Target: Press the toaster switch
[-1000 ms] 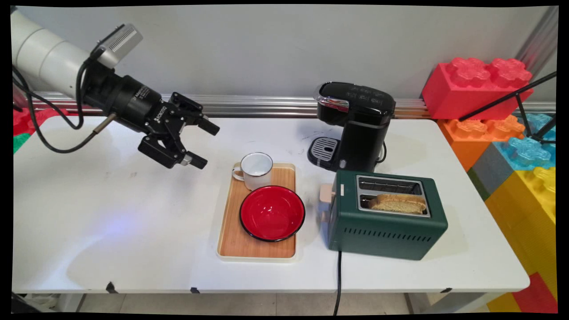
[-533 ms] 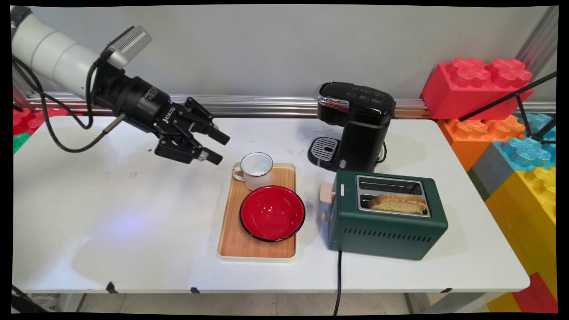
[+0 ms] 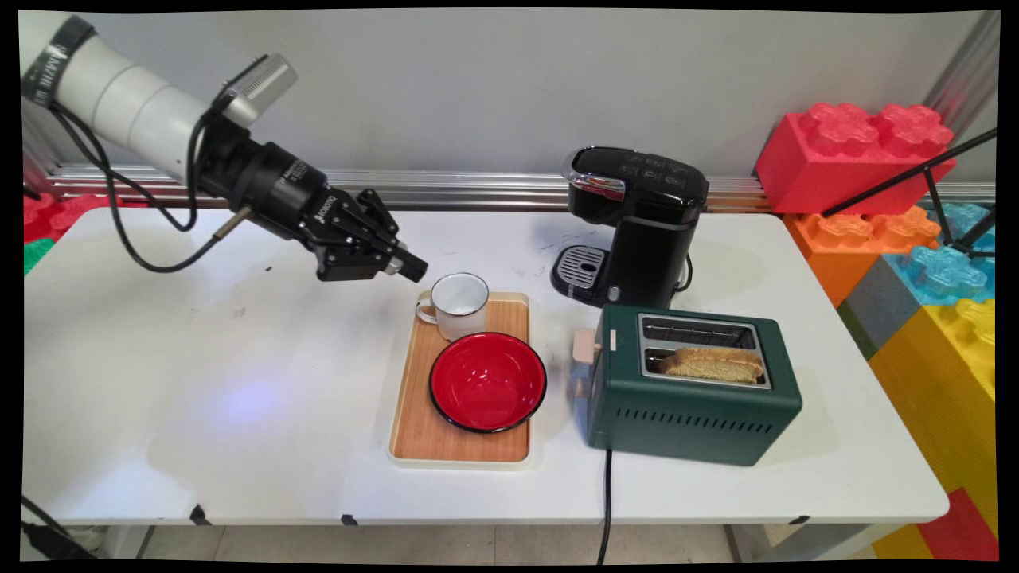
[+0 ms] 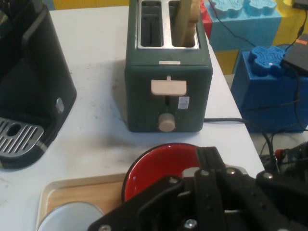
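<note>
Mug (image 3: 459, 302) sits at tray (image 3: 415, 426) far corner, just ahead of and below gripper (image 3: 407, 267), not touching. Jaws look nearly shut w/ nothing between. Red bowl (image 3: 487, 382) beside mug on tray; toaster (image 4: 168, 84) w/ bread (image 4: 186, 19) further ahead.

On the tray (image 3: 414, 382) the mug (image 3: 458, 304) stands behind the bowl (image 3: 487, 382); toaster (image 3: 691, 398) right, coffee machine (image 3: 637, 227) behind.

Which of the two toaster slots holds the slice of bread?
The slot nearer the table's front edge holds the bread slice; the toaster's other slot, toward the coffee machine, is empty.
</note>
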